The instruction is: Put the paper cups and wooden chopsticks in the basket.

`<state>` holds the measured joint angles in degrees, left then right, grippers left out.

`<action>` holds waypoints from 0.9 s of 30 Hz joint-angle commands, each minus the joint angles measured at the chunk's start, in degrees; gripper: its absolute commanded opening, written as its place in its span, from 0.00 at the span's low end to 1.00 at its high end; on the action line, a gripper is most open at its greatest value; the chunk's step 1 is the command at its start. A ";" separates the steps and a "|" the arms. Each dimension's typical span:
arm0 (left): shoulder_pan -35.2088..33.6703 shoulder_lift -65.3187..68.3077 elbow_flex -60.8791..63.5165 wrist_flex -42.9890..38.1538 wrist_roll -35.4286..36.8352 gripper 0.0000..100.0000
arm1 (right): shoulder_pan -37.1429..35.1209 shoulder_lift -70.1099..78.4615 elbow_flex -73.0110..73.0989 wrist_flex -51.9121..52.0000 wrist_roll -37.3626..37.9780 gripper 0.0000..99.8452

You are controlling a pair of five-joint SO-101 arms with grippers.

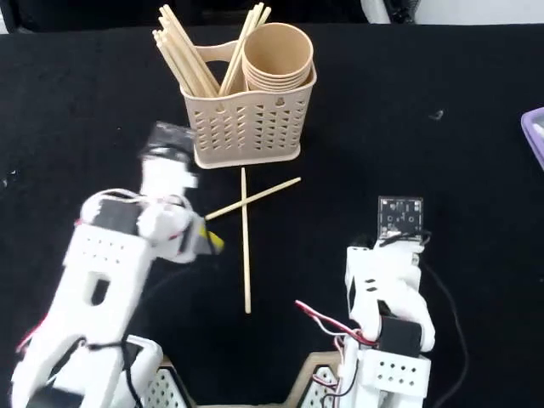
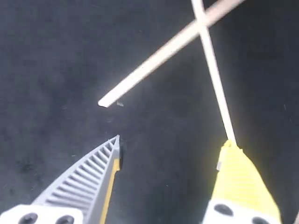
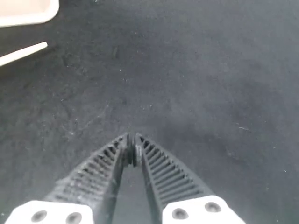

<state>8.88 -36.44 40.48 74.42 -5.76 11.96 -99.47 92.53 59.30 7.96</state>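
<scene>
A beige basket (image 1: 246,123) stands at the back of the black table with stacked paper cups (image 1: 278,55) and several wooden chopsticks (image 1: 183,55) in it. Two loose chopsticks lie crossed in front of it: a long upright one (image 1: 246,242) and a slanted one (image 1: 255,198). In the left wrist view the slanted chopstick (image 2: 154,58) crosses the other one (image 2: 215,74), and my left gripper (image 2: 173,142) is open just short of the slanted stick's near end. My right gripper (image 3: 131,140) is shut on nothing over bare cloth, right of the chopsticks.
A corner of the basket (image 3: 23,11) and a chopstick tip (image 3: 23,52) show far off in the right wrist view. A purple object (image 1: 535,136) sits at the table's right edge. Both arm bases (image 1: 238,382) stand at the front.
</scene>
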 commanded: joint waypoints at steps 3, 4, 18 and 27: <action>4.88 13.98 -9.63 -1.05 0.09 0.32 | 1.67 -0.92 -0.40 0.09 -0.35 0.02; 5.41 16.44 -11.30 -1.05 0.09 0.32 | 1.67 -0.92 -0.40 0.09 -0.35 0.02; 8.40 36.75 -23.96 -7.12 -9.49 0.31 | 1.67 -0.92 -0.40 0.09 -0.35 0.02; 8.13 39.03 -23.87 -15.82 -9.67 0.31 | 1.32 -0.92 -0.22 0.09 -0.35 0.02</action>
<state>16.70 3.03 19.30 61.23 -14.90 12.75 -99.47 92.53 59.30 7.96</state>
